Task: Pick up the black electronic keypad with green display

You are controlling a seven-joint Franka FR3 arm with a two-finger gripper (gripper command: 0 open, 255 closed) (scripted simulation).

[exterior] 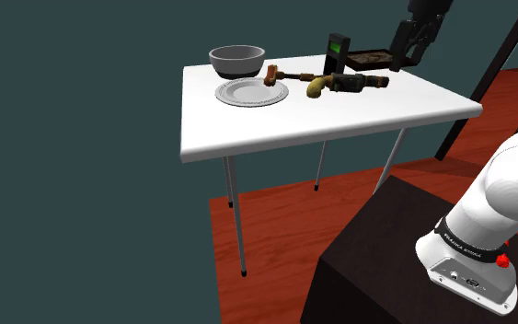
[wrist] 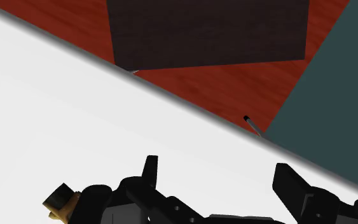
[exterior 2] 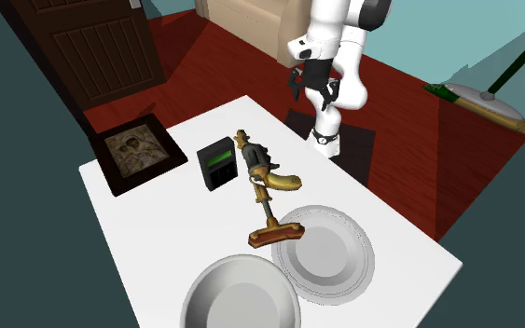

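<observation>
The black keypad (exterior: 338, 51) with a green display stands upright near the back of the white table (exterior: 275, 129), between the brass tool and a dark tray. In the second exterior view the keypad (exterior 2: 218, 163) faces the camera beside the tool. My gripper (exterior: 402, 57) hangs open in the air, above the table and off to the shoulder view's right of the keypad, holding nothing. Seen from across the table, the gripper (exterior 2: 313, 92) hovers over the table's far edge. In the wrist view the fingers (wrist: 149, 169) stand apart over bare tabletop.
A brass and dark hand tool (exterior: 328, 83) lies in front of the keypad. A grey bowl (exterior: 237, 61) and a plate (exterior: 251, 92) sit to the shoulder view's left. A dark picture tray (exterior 2: 139, 151) lies behind the keypad. The dark stand (wrist: 209, 32) is below the table edge.
</observation>
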